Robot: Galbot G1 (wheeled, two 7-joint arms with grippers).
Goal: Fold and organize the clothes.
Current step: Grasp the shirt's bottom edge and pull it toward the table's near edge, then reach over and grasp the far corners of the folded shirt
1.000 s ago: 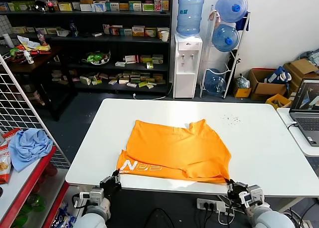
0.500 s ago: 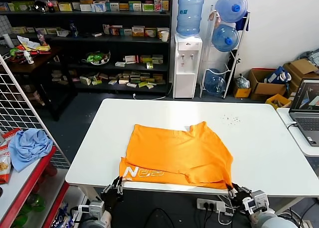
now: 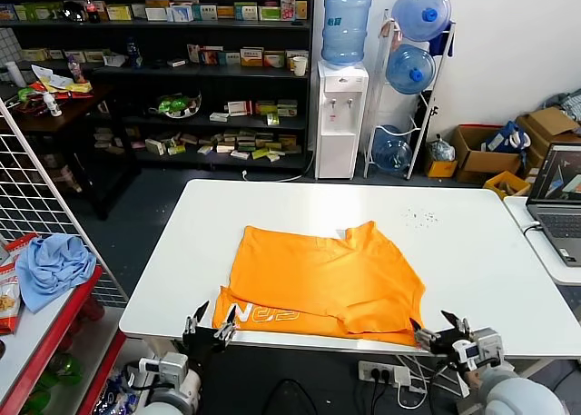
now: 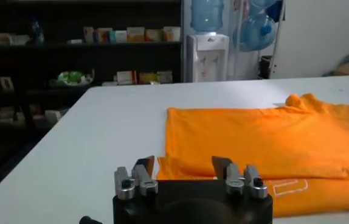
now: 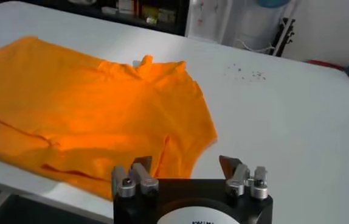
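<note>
Compared with the frame a second before, both end effectors had let go of the near hem of the bright orange short-sleeved cotton T-shirt (image 3: 322,281) and now stood just off the near edge of the white rectangular surface (image 3: 472,261). Left end effector (image 3: 211,324): fingers spread wide, empty, at the shirt's near left corner, where earlier they were pinched on it. Right end effector (image 3: 444,331): likewise spread wide and empty, just beyond the near right corner. The garment lay nearer the surface's front edge than it did a second before.

The T-shirt lay flat on the near half of the surface, folded over itself so that a lower layer showed as a strip along the front edge. White printed lettering (image 3: 263,314) showed on that strip toward the left. The upper layer had a rumpled collar bump at the far side and a slanting fold near the right. In the left wrist view the shirt (image 4: 266,137) lay just beyond the fingers (image 4: 144,167).
</note>
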